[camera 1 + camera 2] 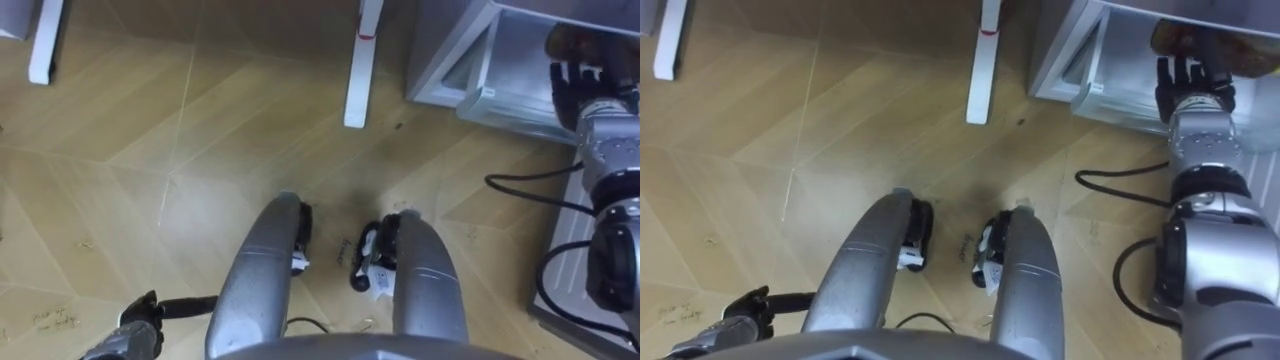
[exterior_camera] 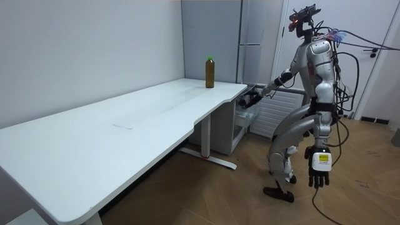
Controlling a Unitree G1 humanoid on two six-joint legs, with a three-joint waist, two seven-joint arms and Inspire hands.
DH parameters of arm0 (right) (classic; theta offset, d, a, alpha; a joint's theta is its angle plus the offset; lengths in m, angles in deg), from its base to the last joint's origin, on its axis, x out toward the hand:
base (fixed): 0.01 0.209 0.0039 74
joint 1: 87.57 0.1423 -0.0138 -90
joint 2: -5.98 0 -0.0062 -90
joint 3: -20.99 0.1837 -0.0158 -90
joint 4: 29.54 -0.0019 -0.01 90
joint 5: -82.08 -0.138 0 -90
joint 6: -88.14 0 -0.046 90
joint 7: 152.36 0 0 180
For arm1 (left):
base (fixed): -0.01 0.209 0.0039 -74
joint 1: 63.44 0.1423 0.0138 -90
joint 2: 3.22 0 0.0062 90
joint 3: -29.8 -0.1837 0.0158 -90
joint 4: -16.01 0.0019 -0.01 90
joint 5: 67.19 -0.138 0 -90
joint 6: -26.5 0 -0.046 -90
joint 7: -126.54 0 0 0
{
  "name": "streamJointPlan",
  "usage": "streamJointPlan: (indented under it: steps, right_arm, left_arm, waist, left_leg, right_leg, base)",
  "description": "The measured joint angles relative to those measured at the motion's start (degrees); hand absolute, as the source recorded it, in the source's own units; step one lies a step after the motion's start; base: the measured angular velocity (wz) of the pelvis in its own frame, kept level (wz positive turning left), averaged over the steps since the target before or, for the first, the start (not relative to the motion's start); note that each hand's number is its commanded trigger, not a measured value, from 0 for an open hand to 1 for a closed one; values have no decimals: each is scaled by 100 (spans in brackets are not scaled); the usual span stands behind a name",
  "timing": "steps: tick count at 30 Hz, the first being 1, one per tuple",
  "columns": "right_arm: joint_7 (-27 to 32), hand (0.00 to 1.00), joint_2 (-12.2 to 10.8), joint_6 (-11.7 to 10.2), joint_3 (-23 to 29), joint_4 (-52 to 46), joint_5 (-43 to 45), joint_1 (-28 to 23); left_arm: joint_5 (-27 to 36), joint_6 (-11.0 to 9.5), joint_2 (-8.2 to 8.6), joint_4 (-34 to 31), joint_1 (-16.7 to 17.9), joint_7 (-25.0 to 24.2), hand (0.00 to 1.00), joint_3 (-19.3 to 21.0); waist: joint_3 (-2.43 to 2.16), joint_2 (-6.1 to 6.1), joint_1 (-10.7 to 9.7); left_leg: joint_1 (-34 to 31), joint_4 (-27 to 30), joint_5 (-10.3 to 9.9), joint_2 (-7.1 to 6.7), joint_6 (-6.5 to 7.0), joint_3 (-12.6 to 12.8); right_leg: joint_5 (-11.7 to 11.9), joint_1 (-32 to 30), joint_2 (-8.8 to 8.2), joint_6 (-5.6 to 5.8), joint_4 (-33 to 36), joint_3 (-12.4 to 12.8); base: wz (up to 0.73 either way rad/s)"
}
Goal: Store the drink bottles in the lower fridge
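Note:
A brown drink bottle point(image 1: 585, 42) lies in the open lower fridge drawer point(image 1: 470, 75) at the upper right of the eye views. My right hand point(image 1: 582, 88) reaches into that drawer with its fingers fairly straight, their tips against the bottle's side. In the room view I stand bent a little beside the drawer point(image 2: 240, 119), with my right hand point(image 2: 253, 99) stretched out into it. A second brown bottle with a green cap point(image 2: 210, 72) stands upright on the white table's point(image 2: 125, 125) far corner. My left hand point(image 2: 319, 170) hangs open at my side, holding nothing.
The tall fridge point(image 2: 250, 37) stands behind the drawer, against the wall. White table legs point(image 1: 360, 70) point(image 1: 45, 45) rest on the wooden floor ahead of my feet. The open lower fridge door stands at my right.

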Motion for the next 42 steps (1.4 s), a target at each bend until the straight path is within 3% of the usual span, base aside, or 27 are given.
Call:
streamJointPlan:
  steps: [13, 24, 34, 42]
  right_arm:
    - [-238, 0, 62, 3, -49, 174, -33, -1]
    - [-243, 0, 56, 3, -50, 197, -33, -1]
    - [-186, 0, 31, 19, -169, 398, -31, -195]
    - [-386, 0, 32, 184, -124, 879, 49, -373]
  left_arm:
    - [46, 3, -11, -21, -4, -21, 0, -155]
    - [44, 7, -10, -13, -5, -21, 0, -219]
    - [56, -103, -15, 5, -30, -66, 0, -192]
    - [45, -238, -15, 7, -95, -221, 0, 353]
  waist:
    - [-10, -14, -37]
    - [-10, -15, -60]
    - [0, -30, -87]
    - [1, -29, -123]
  left_leg:
    - [245, -594, 166, -3, -30, 12]
    - [326, -756, 180, -4, -27, 16]
    - [906, -1224, 264, -8, -35, 13]
    - [1488, -1547, 278, -52, -9, -34]
  right_leg:
    - [190, 229, 22, -3, -567, -41]
    - [199, 294, 22, 14, -705, -31]
    - [237, 880, 34, 32, -1146, -72]
    - [244, 1555, 15, 135, -1582, -160]
  base:
    - [0]
    - [0]
    - [1]
    - [5]
